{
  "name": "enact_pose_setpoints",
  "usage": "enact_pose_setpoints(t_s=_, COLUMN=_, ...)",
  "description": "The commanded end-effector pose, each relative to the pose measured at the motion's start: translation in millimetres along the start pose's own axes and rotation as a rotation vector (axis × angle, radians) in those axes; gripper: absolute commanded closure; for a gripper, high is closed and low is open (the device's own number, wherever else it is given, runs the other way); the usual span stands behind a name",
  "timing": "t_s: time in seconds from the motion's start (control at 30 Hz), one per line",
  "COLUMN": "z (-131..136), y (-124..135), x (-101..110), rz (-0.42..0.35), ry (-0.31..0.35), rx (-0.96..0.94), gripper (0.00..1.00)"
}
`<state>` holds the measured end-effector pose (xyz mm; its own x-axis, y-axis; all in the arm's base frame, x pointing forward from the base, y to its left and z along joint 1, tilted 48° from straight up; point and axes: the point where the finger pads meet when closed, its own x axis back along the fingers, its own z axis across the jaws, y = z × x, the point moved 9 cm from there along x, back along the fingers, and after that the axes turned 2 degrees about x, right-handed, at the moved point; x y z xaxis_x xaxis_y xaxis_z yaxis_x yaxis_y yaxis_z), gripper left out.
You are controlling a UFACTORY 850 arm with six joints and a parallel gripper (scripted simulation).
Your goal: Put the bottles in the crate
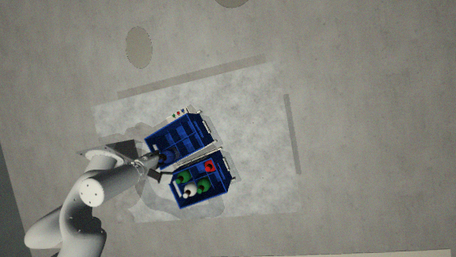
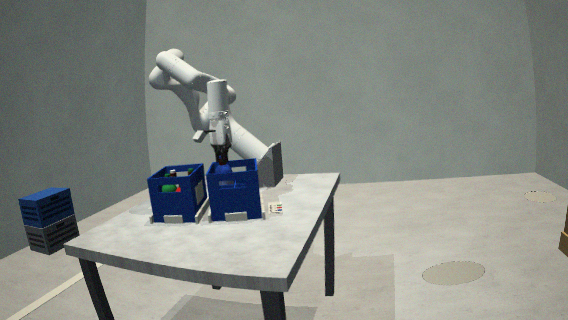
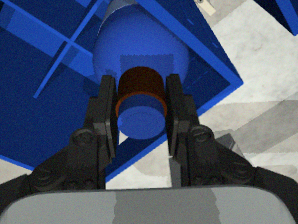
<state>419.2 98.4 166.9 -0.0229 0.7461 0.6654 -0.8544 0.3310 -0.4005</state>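
My gripper is shut on the neck of a blue-labelled bottle. The bottle is upright, its lower part inside a corner compartment of the receiving crate; whether its base touches the floor is hidden. That crate's other compartments look empty. The second crate holds two green bottles, a white bottle and a red bottle. The pick list shows green, red and blue marks; its counts are too small to read.
Pale locating strips lie between the two crates, which stand level side by side. Crate walls and thin dividers surround the held bottle. The robot's base stands behind the crates on the table. Stacked crates stand away from the table at the left.
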Motion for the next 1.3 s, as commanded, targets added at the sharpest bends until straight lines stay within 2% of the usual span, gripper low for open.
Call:
enact_pose_setpoints(t_s=0.0, z=-0.3, y=-0.3, x=-2.6, rz=0.001, ry=-0.001, rx=-0.001, gripper=1.00)
enact_pose_setpoints(t_s=1.27, z=-0.3, y=-0.4, x=-23.0, rz=0.001, ry=-0.001, rx=-0.001, gripper=1.00)
